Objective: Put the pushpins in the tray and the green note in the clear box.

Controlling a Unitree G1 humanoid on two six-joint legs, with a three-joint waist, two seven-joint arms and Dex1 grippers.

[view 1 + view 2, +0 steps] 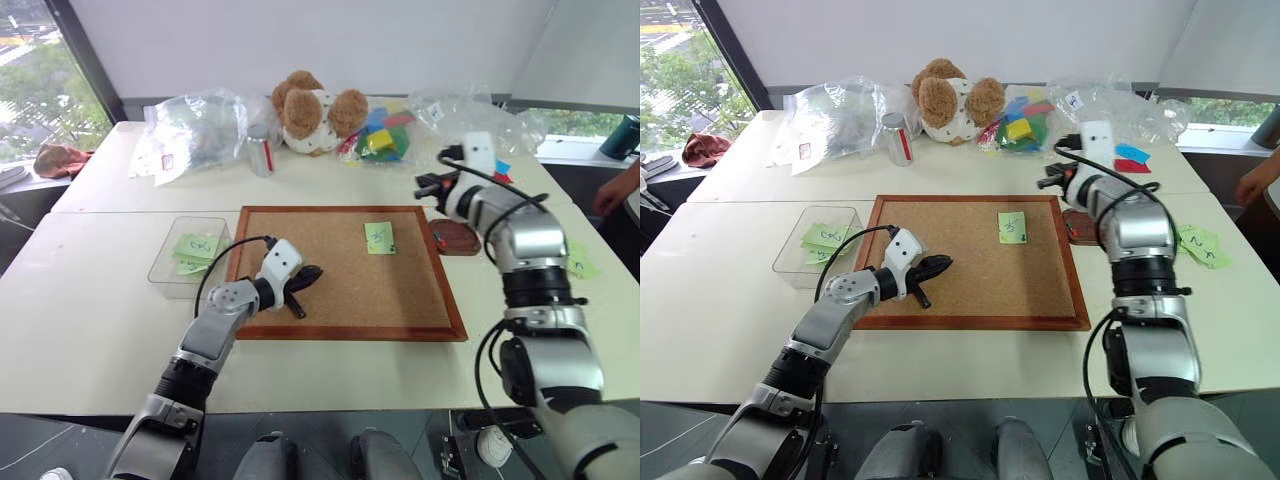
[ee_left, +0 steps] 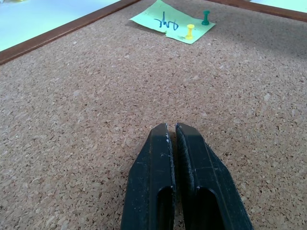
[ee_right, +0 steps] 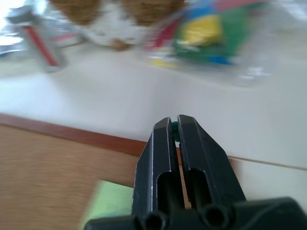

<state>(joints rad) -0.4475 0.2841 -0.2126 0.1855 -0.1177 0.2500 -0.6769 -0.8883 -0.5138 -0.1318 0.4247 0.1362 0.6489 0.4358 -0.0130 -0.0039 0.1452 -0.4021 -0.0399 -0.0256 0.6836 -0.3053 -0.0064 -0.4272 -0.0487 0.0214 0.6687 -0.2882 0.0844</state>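
Observation:
A green note (image 1: 379, 237) with a dark scribble lies on the cork board (image 1: 340, 300), toward its far right. In the left wrist view a yellow pushpin (image 2: 190, 31) and a green pushpin (image 2: 206, 18) stand in the green note (image 2: 170, 21). My left gripper (image 2: 171, 127) is shut and empty, low over the cork near the board's left side (image 1: 305, 275). My right gripper (image 1: 422, 187) hovers beyond the board's far right corner, above the small brown tray (image 1: 455, 238). It is shut on a green pushpin (image 3: 174, 126). The clear box (image 1: 168, 270) sits left of the board with green notes inside.
At the back of the table are a teddy bear (image 1: 312, 112), a metal can (image 1: 260, 150), crinkled plastic bags (image 1: 195, 130) and a bag of coloured pieces (image 1: 385, 135). More green notes (image 1: 1200, 245) lie at the right. A person's hand (image 1: 612, 195) is at the right edge.

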